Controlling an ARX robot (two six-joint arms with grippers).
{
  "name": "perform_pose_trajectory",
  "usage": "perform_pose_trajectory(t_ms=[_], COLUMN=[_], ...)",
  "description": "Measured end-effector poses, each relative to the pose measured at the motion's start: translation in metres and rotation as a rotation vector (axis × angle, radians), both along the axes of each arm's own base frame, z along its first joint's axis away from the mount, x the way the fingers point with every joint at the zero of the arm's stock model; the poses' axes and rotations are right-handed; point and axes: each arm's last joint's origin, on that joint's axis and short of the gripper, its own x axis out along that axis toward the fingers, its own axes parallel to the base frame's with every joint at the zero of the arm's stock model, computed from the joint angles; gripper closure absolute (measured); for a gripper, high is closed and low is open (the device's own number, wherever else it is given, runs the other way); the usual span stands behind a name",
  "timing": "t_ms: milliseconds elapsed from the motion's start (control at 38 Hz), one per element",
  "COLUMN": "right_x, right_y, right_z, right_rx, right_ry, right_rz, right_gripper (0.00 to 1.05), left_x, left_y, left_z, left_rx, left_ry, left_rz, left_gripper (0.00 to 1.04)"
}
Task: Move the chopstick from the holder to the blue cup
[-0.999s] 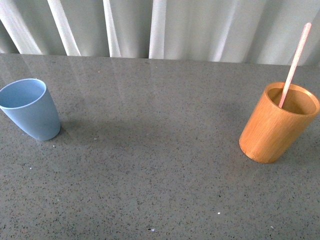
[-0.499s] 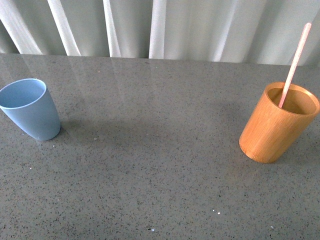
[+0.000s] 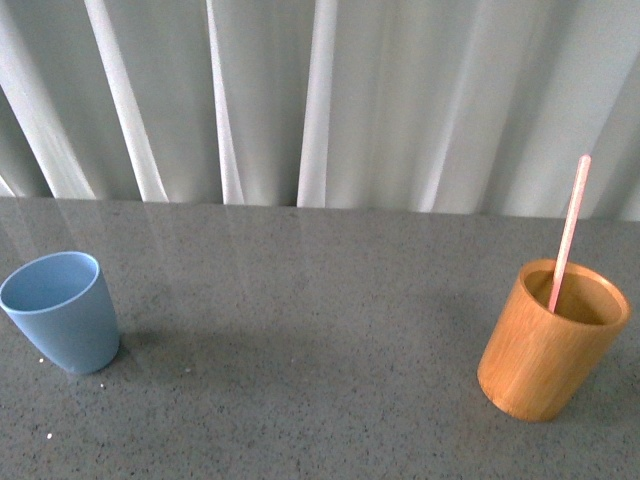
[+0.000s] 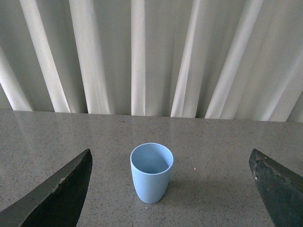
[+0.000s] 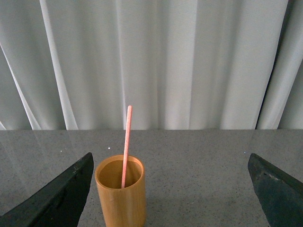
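Observation:
The light blue cup (image 3: pixel 60 310) stands upright and empty at the left of the grey table. The orange-brown holder (image 3: pixel 550 340) stands at the right, with one pink-red chopstick (image 3: pixel 568 230) leaning inside it. No gripper shows in the front view. In the left wrist view my left gripper (image 4: pixel 170 182) is open, well short of the blue cup (image 4: pixel 151 172), which sits between its fingers (image 4: pixel 61 191). In the right wrist view my right gripper (image 5: pixel 170 184) is open, short of the holder (image 5: pixel 120 191) and chopstick (image 5: pixel 126 142), which stand toward one finger (image 5: pixel 64 194).
A grey speckled tabletop (image 3: pixel 300 330) runs between the cup and the holder. White pleated curtains (image 3: pixel 330 100) hang behind the table's far edge.
The front view has tilted upward: the cup and holder sit lower in the frame and more curtain shows. The objects themselves have not moved.

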Motion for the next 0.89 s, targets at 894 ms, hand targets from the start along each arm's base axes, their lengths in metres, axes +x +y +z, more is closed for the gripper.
perform_pose_trajectory(t_ms=[894], right_x=[0.0000], right_y=[0.0000], right_z=[0.0000], right_rx=[0.000], right_ry=[0.000], right_rz=[0.000], right_gripper=[0.10], left_x=[0.0000], left_y=[0.0000], left_z=[0.0000], left_rx=[0.000], left_ry=[0.000], left_rz=[0.000], left_gripper=[0.07])
